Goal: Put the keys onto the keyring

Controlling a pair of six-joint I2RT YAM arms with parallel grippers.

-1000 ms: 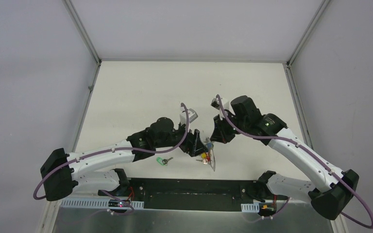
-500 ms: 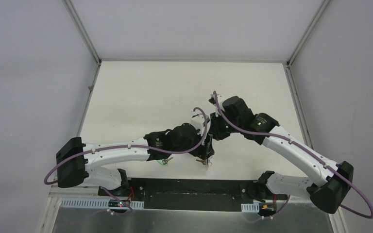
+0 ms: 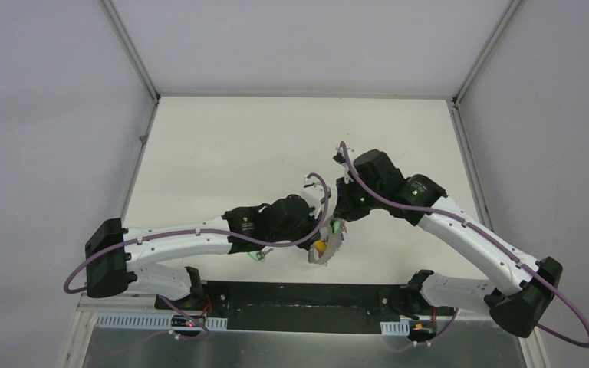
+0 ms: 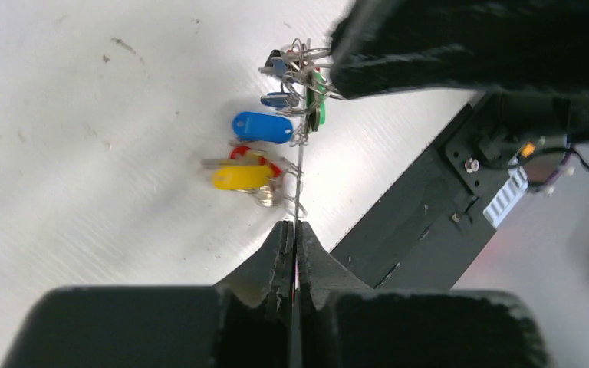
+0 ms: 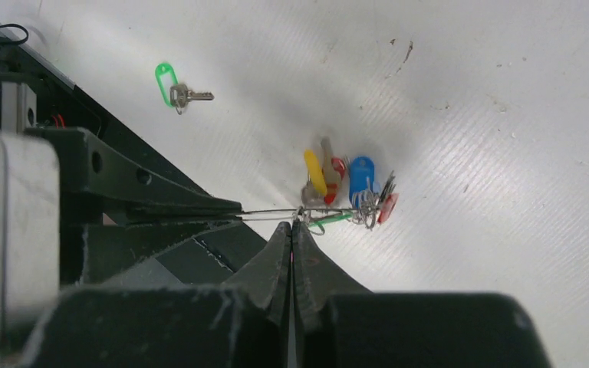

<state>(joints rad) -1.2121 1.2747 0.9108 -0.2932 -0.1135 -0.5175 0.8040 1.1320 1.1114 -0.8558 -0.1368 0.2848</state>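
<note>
Left gripper [image 4: 295,230] and right gripper [image 5: 291,227] both clamped tight on keyring [image 4: 300,192] wire; green-tagged key [image 5: 178,95] loose on table [image 5: 468,92], left of it.

desk [image 5: 506,115]: matt white, finely ribbed, a few dark scuffs | keyring [image 4: 300,184]: thin grey metal wire, faint shine | blue tag [image 4: 262,127], yellow tag [image 4: 241,177]: smooth glossy plastic | loose key [image 5: 193,95]: silvery metal, its green tag [image 5: 159,73] bright plastic | left pincer [image 4: 294,227], right pincer [image 5: 291,227]: matt black plastic, slightly grainy
</note>
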